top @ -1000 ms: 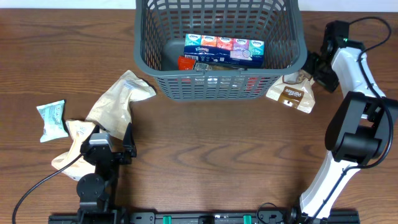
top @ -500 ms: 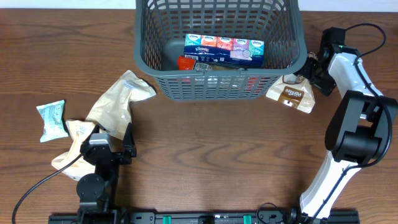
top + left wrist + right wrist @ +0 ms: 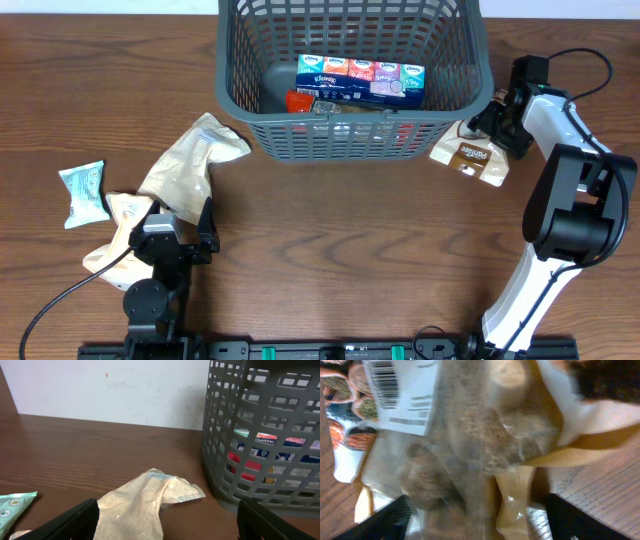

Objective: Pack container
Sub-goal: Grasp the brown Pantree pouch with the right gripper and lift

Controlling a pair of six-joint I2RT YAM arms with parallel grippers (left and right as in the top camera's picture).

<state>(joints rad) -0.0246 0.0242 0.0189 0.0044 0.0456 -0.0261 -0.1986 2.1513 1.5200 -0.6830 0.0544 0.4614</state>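
The dark grey basket stands at the table's far middle and shows at the right of the left wrist view. It holds a row of tissue packs and a red item. A brown-and-cream packet lies by the basket's right front corner. My right gripper is at its far end. In the right wrist view the packet fills the frame, and the right gripper is open with its jaws wide on either side. My left gripper is open and raised at the front left.
A long beige packet lies ahead of the left gripper and shows between its fingers. A green-white packet lies at the far left and also shows in the left wrist view. Another packet lies beside it.
My right gripper has moved left and nearer, onto the far end of the brown packet, which has shifted slightly. The left arm has not moved.
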